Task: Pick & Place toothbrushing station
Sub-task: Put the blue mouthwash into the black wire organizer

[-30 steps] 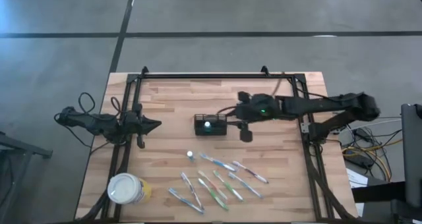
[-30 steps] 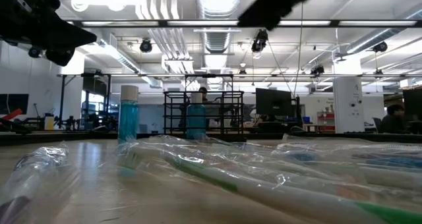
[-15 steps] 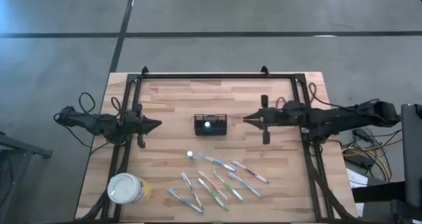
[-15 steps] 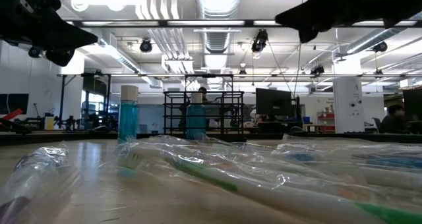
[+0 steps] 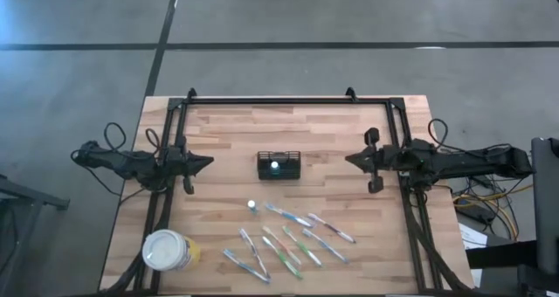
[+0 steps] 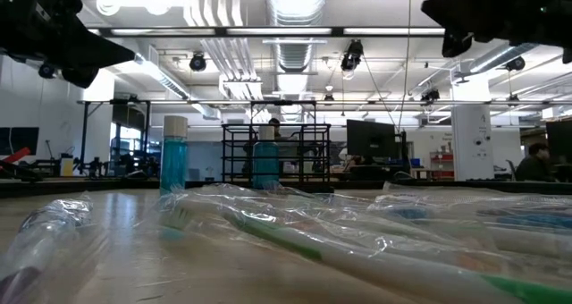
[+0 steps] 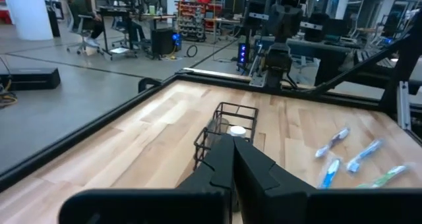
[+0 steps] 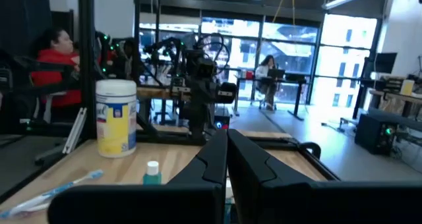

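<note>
The toothbrushing station, a small black wire-mesh caddy (image 5: 279, 165) (image 7: 227, 122), stands on its base at the middle of the wooden table, with a white-capped thing inside it. My left gripper (image 5: 210, 164) (image 7: 232, 151) is shut, holds nothing and hovers level to the caddy's left, pointing at it. My right gripper (image 5: 349, 160) (image 8: 226, 145) is also shut and holds nothing. It hovers near the table's right edge, well clear of the caddy. In the right wrist view its own fingers hide the caddy.
Several wrapped toothbrushes (image 5: 288, 236) lie near the front edge, with a small capped bottle (image 5: 251, 206) just behind them. A round white-and-yellow tub (image 5: 168, 251) (image 8: 116, 117) stands at the front left. A black frame (image 5: 271, 99) runs around the table.
My right gripper has drawn back from the caddy's right side toward the table's right edge, and its arm has folded in. The caddy has stayed where it stood. My left gripper has kept still.
</note>
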Available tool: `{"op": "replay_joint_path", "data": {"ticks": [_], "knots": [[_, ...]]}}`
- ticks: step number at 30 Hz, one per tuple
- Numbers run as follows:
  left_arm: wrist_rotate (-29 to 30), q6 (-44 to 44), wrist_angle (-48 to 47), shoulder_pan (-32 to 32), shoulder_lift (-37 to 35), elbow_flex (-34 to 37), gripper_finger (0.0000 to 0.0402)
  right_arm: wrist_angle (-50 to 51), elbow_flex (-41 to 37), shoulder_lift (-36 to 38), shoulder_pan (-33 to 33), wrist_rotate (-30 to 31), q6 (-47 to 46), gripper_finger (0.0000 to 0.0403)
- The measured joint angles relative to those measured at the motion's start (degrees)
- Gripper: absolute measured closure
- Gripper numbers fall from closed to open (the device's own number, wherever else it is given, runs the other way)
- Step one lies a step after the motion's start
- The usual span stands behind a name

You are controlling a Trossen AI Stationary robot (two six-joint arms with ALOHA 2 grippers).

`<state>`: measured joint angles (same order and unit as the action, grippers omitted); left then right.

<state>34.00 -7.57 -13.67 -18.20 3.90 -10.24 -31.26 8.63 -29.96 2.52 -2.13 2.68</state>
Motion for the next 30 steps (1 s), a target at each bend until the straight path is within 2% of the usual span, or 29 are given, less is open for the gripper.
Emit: {"op": "replay_joint_path", "data": {"ticks": [4, 10, 14, 17, 23, 27, 30], "knots": [[0.3, 0.2, -0.1, 0.0, 0.0, -0.9, 0.0397, -2.8, -3.0, 1.3, 0.0, 0.2, 0.3, 0.0394], [7.1, 3.0, -0.1, 0.0, 0.0, -2.1, 0.0397, -9.0, -8.2, 1.5, 0.0, 0.1, 0.4, 0.0394], [6.6, 4.4, -0.4, 0.0, 0.3, -2.9, 0.0397, -8.6, -8.1, 1.8, 0.0, 0.2, 0.6, 0.0394], [3.8, 4.6, -0.7, 0.0, 2.7, -3.7, 0.0399, -8.7, -8.1, 1.9, 0.0, 0.2, 0.9, 0.0394], [2.1, 3.0, -0.6, 0.0, 15.9, -10.5, 0.04, -10.6, -8.1, 1.8, 0.0, 0.7, 4.2, 0.0394], [-2.1, 4.3, -3.8, 0.1, 28.4, -19.2, 0.04, -10.6, -8.1, 1.8, 0.0, 0.7, 4.0, 0.0394], [-6.1, 4.1, -10.4, 0.1, 37.3, -27.8, 0.0399, -10.6, -8.1, 1.8, 0.0, 0.7, 4.0, 0.0394]]}}
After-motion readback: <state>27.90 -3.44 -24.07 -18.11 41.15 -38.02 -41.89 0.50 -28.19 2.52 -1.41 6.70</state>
